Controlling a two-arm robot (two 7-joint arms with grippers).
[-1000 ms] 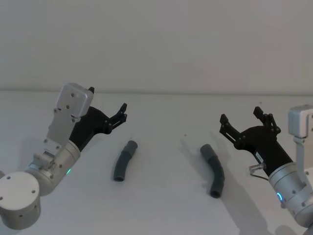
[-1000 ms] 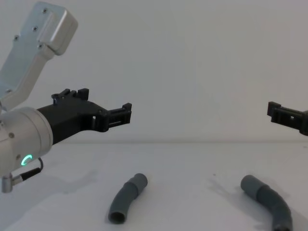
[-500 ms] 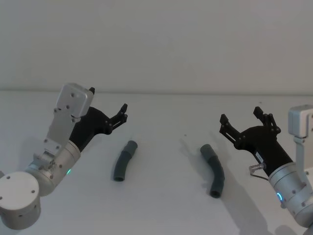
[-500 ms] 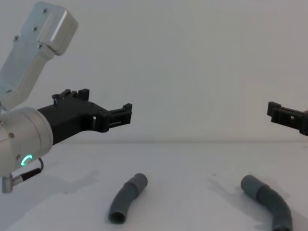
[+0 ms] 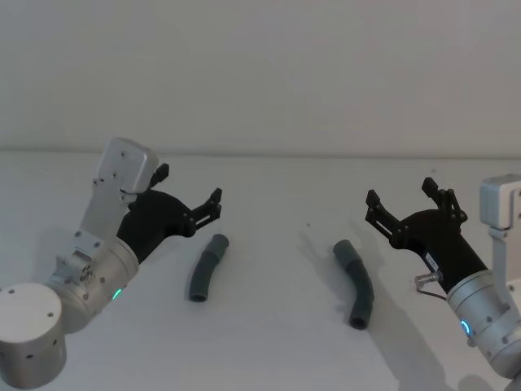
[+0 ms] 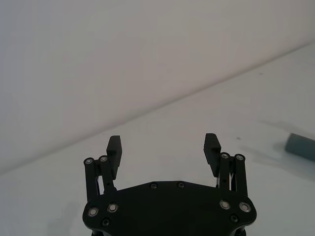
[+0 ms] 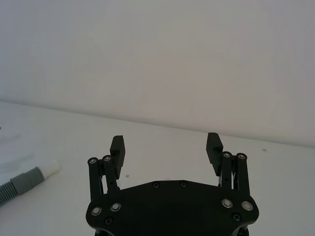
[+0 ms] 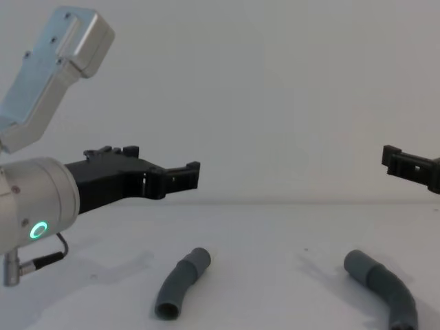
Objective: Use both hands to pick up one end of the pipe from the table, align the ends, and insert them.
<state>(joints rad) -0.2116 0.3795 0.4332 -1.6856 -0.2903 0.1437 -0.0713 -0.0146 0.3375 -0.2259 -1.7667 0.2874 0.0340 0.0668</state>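
— Head view first, please: how far is my task?

— You are at the very beginning, I judge. The two short, curved, dark grey pipe pieces with ribbed bodies both lie flat on the plain white worktop, well apart from each other. The left pipe piece is on your left side, the right pipe piece on your right. Nothing is lifted, nothing is aligned, nothing is inserted.

— And my grippers?

— The left gripper, black plastic with two fingers, hovers above the worktop, up and to the left of the left pipe piece, not touching it. Its jaws are spread wide and hold nothing. The right gripper, of the same kind, hangs to the right of the right pipe piece, near but apart. Its jaws are also spread and empty.

— What is left for me?

— Everything, it seems. You must bring each gripper down on one piece, close on it, lift, turn the ends to face each other and push them together.

— Count the things for me.

— Two pipe pieces, two grippers, one worktop. In the right wrist view you see one smooth grey cuff with a narrow white collar at its tip. I count one such collar, and I cannot tell which piece carries it.
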